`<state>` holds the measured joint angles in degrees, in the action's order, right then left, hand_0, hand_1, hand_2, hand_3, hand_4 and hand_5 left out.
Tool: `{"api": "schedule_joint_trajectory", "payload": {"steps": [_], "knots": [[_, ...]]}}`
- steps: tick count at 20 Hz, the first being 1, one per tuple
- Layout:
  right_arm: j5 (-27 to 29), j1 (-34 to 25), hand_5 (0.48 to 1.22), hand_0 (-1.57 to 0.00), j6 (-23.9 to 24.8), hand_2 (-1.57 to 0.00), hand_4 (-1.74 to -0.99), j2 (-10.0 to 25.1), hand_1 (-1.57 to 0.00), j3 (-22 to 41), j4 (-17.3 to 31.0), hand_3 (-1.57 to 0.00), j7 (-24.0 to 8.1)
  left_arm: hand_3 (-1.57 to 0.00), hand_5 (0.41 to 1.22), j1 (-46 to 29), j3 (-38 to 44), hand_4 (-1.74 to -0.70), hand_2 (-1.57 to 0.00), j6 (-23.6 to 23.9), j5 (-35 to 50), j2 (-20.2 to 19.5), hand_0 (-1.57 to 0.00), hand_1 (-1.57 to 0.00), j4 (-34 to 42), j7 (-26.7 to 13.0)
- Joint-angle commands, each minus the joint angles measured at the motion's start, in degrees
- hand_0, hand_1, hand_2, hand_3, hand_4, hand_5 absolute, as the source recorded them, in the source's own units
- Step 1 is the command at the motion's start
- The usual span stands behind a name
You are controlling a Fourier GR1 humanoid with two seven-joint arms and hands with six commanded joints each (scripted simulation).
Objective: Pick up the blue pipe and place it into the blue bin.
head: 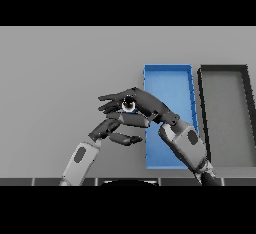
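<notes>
The blue pipe (pixel 129 106) shows end-on as a small round piece with a blue rim, lifted above the table just left of the blue bin (pixel 173 85). My right hand (pixel 145 104) reaches in from the lower right across the bin's left wall, with its fingers and thumb closed round the pipe. Most of the pipe's length is hidden inside that hand. My left hand (pixel 111 128) sits directly below and slightly left of the right hand, fingers relaxed and pointing right, holding nothing.
A dark grey bin (pixel 225 108) stands right beside the blue bin on its right. My right forearm (pixel 186 143) lies over the blue bin's lower half. Grey table stretches out to the left and behind.
</notes>
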<state>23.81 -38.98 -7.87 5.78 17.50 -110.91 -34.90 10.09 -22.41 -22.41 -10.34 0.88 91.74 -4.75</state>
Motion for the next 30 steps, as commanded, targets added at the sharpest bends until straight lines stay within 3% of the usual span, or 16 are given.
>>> {"api": "schedule_joint_trajectory", "payload": {"steps": [1,3,7,11,14,16,20,25,29,30], "knots": [[3.04,-3.04,1.221,-1.57,0.59,-1.57,-1.741,1.33,-1.57,-1.1,0.19,-1.57,0.11,0.0,0.445,0.41,-0.12,-0.91,-0.01,-0.01,-0.1,0.32,-0.01,-0.01,-0.35,-0.68],[7.25,-9.57,1.221,-1.57,0.95,-1.57,-1.741,3.43,-1.57,-5.92,1.64,-1.57,0.5,0.0,0.437,0.01,-0.72,-0.91,0.0,-0.05,-0.06,1.05,0.0,0.0,-0.25,-1.09],[2.98,-17.39,1.221,-1.57,5.41,-1.57,-1.741,9.33,-1.57,-13.63,6.85,-1.57,0.94,0.0,0.43,0.4,0.24,-0.9,0.0,-0.57,0.49,0.05,0.0,0.0,0.19,-2.75],[1.65,-16.55,1.221,-1.57,5.6,-1.57,-1.741,13.78,-1.57,-19.28,11.74,-1.57,0.1,0.0,0.415,0.47,-0.09,-0.89,0.0,-0.77,0.7,0.4,0.0,0.0,0.49,-2.59],[-0.47,-12.43,1.221,-1.57,3.46,-1.57,-1.741,17.31,-1.57,-22.71,14.07,-1.57,0.05,0.0,0.412,0.54,0.01,-0.88,0.0,-0.08,-0.4,-0.12,0.0,0.0,0.08,-1.75],[-0.17,-8.02,1.221,-1.57,3.4,-1.57,-1.741,17.74,-1.57,-24.51,14.32,-1.57,-0.05,0.0,0.415,0.74,0.15,-0.87,0.0,-0.12,-0.45,-0.4,0.0,0.0,0.04,-1.4],[-0.25,3.73,1.221,-1.57,4.21,-1.57,-1.741,18.5,-1.57,-24.37,10.61,-1.57,-0.04,0.0,0.42,-0.22,-0.46,-0.87,0.0,-0.03,-1.03,-0.64,0.0,0.0,0.14,-0.33],[0.95,16.41,1.221,-1.57,11.97,-1.57,-1.741,21.55,-1.57,-19.32,6.67,-1.57,-0.04,0.0,0.425,-1.24,-0.57,-0.88,0.0,-0.07,-0.4,-0.35,0.0,0.0,0.52,-1.04],[1.8,23.86,1.221,-1.57,21.79,-1.57,-1.741,27.47,-1.57,-12.54,5.11,-1.57,-0.04,0.0,0.425,-1.26,-0.47,-0.88,0.0,-0.4,0.03,-0.77,0.0,0.0,1.21,-1.14],[2.58,25.18,1.221,-1.57,25.21,-1.57,-1.741,29.43,-1.57,-10.13,4.89,-1.51,-0.04,0.0,0.423,-1.53,-0.66,-0.89,0.0,-0.3,0.23,-0.42,0.0,0.0,1.57,-1.47]]}}
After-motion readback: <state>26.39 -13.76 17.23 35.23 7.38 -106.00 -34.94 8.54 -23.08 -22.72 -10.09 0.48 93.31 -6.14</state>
